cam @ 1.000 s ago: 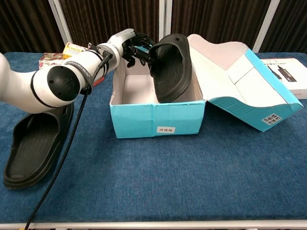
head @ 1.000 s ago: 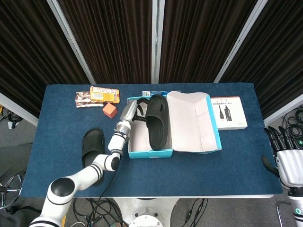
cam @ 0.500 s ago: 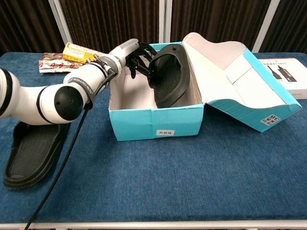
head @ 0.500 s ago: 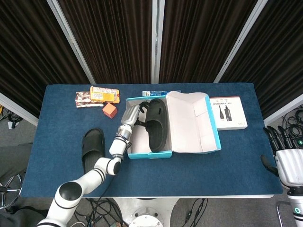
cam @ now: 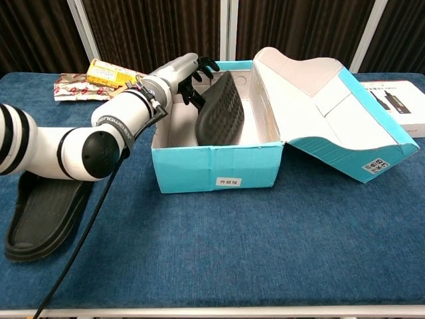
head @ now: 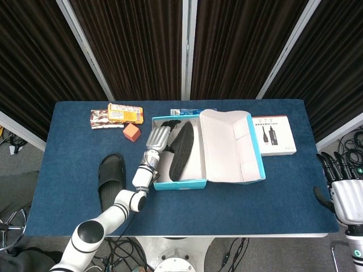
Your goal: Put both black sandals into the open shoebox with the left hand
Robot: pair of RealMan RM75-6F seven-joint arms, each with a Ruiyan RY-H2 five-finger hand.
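Observation:
One black sandal (cam: 218, 110) stands tilted on its side inside the open teal shoebox (cam: 219, 169), its ribbed sole facing the chest view. My left hand (cam: 188, 74) reaches over the box's left wall and is open at the sandal's upper edge; from above the left hand (head: 159, 138) lies just left of the sandal (head: 180, 150) in the shoebox (head: 181, 184). The second black sandal (head: 110, 176) lies flat on the blue table left of the box, partly behind my left forearm in the chest view (cam: 44, 211). My right hand (head: 345, 191) hangs off the table's right edge, fingers apart, holding nothing.
The box lid (head: 232, 147) lies folded open to the right. A white carton (head: 274, 135) sits right of it. Snack packets (head: 116, 115) and an orange cube (head: 131, 132) lie at the back left. A blue packet (head: 184, 111) shows behind the box.
The sandal has gone down from the box's rim into the box and turned onto its side. My left hand followed it down. The right hand has stayed put.

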